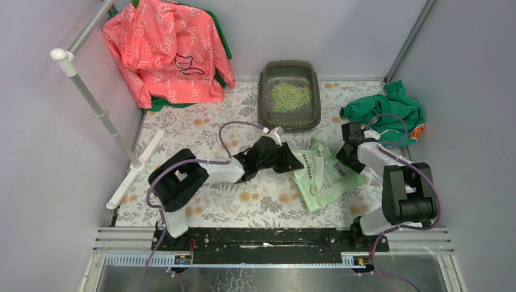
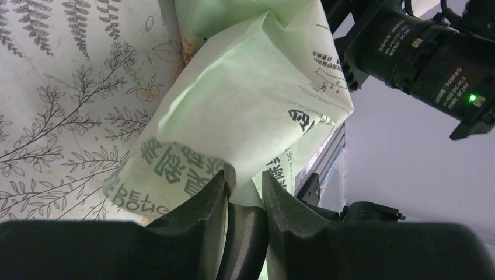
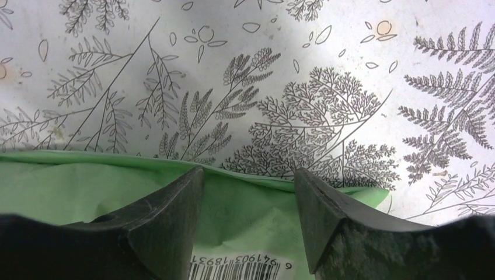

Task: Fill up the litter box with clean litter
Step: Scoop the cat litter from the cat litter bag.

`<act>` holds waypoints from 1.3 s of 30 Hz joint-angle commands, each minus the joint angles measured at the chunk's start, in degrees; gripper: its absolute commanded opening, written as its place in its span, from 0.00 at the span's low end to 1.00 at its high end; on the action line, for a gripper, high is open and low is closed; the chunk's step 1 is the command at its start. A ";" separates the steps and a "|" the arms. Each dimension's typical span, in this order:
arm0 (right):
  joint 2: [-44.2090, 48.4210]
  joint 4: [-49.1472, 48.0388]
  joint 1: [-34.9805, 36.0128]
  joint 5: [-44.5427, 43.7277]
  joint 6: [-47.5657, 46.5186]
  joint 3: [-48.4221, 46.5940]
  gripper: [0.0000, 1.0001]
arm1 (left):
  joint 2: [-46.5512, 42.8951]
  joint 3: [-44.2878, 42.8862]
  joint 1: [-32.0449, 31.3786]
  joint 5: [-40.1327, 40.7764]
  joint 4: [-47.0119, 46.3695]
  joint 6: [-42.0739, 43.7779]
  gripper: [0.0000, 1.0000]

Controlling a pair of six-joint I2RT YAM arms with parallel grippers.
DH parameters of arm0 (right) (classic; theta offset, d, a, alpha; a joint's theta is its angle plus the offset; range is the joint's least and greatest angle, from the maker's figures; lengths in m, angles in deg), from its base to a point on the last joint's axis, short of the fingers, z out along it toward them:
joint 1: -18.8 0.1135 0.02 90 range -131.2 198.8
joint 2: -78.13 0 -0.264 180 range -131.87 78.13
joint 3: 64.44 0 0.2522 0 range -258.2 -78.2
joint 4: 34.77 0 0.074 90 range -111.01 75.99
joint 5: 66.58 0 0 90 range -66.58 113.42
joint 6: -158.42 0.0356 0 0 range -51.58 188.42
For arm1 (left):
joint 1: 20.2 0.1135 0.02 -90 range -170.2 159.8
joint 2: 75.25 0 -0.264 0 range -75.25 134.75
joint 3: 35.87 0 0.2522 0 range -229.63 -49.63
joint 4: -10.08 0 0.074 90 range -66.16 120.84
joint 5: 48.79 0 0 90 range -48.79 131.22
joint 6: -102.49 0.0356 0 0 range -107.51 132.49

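The litter box is set at the far side of the table, past the 2 grippers, with its long side pointed away from the arms. A thin heap of clean litter is seen inside it. The light green bag is laid nearer the arms, between the grippers. A fold at its left edge is pinched tight by the left gripper, the nearer 1 to the box. The right gripper is spread over the bag's other edge, with nothing gripped. To pour more, the bag would likely need to be carried forward and a little left. "PET" and "DONG" are printed on the bag beside Chinese signs, and "941903" can be read under a barcode.
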 commanded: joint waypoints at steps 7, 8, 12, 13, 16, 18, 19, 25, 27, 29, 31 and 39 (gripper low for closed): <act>2.22 6.21 7.13 3.80 5.71 3.50 0.66 | 5.81 -4.30 -3.39 6.05 6.14 3.16 0.00; 2.03 5.91 7.72 4.14 6.08 3.61 0.65 | 6.46 -3.25 -3.71 5.58 2.80 2.17 0.00; 1.74 4.42 9.50 4.99 7.26 4.77 0.65 | 8.84 0.76 -4.29 5.72 -8.83 -1.19 0.00; 1.58 4.06 9.84 5.16 7.52 5.05 0.65 | 9.38 2.22 -4.25 6.04 -11.93 -2.21 0.00; 1.10 3.03 10.94 5.86 8.22 5.87 0.65 | 11.97 6.15 -4.25 6.48 -23.59 -5.59 0.00; 0.94 2.45 11.84 5.85 8.77 6.37 0.65 | 14.24 8.03 -4.20 6.08 -31.70 -7.86 0.00; 0.86 2.03 12.53 5.90 9.09 6.63 0.65 | 15.46 8.68 -4.18 6.13 -35.47 -9.13 0.00; -0.95 0.30 14.96 6.38 10.34 7.25 0.65 | 22.43 7.95 -4.59 7.37 -46.99 -12.92 0.00; -1.46 0.00 15.88 6.38 10.88 7.18 0.65 | 24.54 7.63 -4.64 7.48 -51.94 -14.42 0.00; -1.91 -0.34 16.70 6.59 11.20 7.09 0.65 | 27.05 6.35 -4.43 6.30 -56.40 -16.08 0.00; -2.11 -0.63 17.28 7.04 11.32 6.99 0.65 | 29.57 4.58 -4.42 5.03 -59.54 -16.97 0.00; 1.61 4.25 17.51 2.97 8.71 3.93 0.66 | 31.85 2.25 -2.28 -1.56 -64.06 -17.34 0.00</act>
